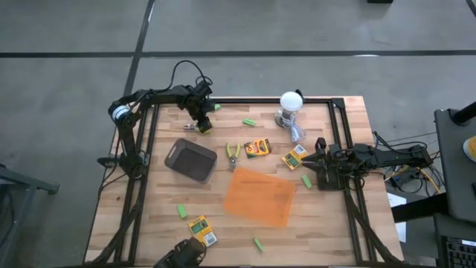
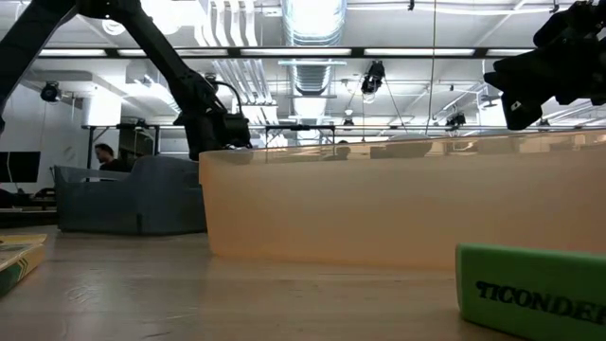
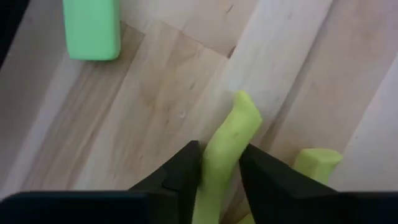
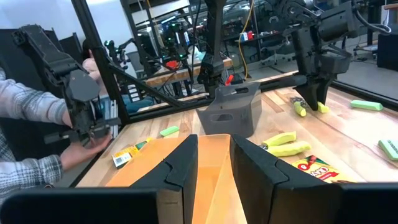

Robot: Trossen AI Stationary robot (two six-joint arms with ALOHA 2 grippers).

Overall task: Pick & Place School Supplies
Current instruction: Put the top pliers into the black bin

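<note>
Here, my left gripper (image 3: 219, 171) clamps one yellow-green plier handle (image 3: 227, 146) — second handle (image 3: 317, 163) beside; green eraser (image 2: 532, 287) reads "TICONDE…".

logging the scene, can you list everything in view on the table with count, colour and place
crayon boxes: three, yellow-green, two mid-table, one near front
green erasers: five seen, bright green, scattered across the table
plier tools: two, yellow-green handles, one mid-table, one at back left
bin: one, dark grey, left of centre
tray: one, orange translucent, centre
lamp: one, white, back edge
person's hands: two, beyond the table's edge, holding a dark device
left gripper: jaws around a plier handle, back left
right gripper: waits at right edge
</note>
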